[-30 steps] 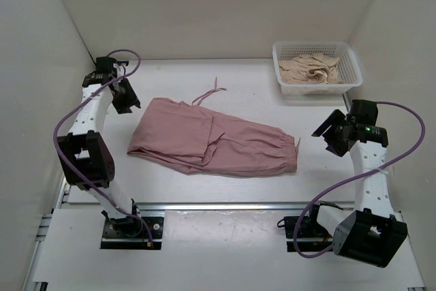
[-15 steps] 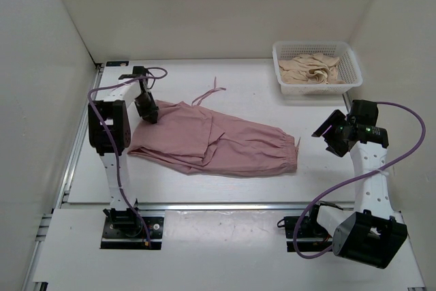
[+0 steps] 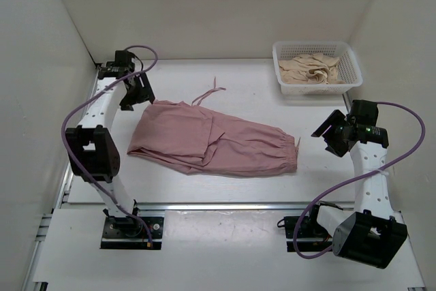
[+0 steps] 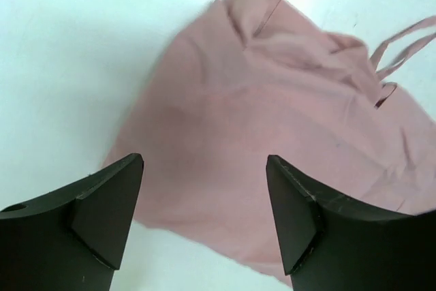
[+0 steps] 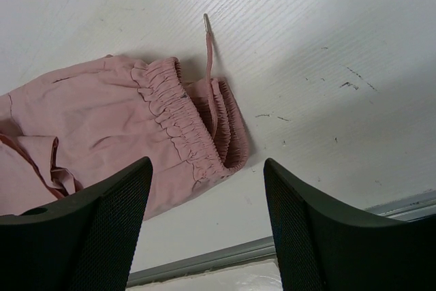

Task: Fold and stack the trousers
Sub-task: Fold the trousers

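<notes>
Top external view: a metal rail (image 3: 225,206) runs along the near edge of the white desk (image 3: 225,183). Mid-desk, the trousers (image 3: 211,142) lie folded flat, gathered elastic end to the right. The right gripper (image 3: 325,134) is just beside that end, jaws released and empty. The left gripper (image 3: 136,97) is at the trousers' far-left corner, jaws apart and empty. Far right, a basket (image 3: 320,88) holds a beige garment (image 3: 310,67). White walls (image 3: 204,11) enclose three sides.

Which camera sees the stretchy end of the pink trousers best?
The right wrist view: the gathered end lies in the middle, close and sharp. The top external view shows it small, at the right end of the trousers. The left wrist view shows only their other end.
</notes>
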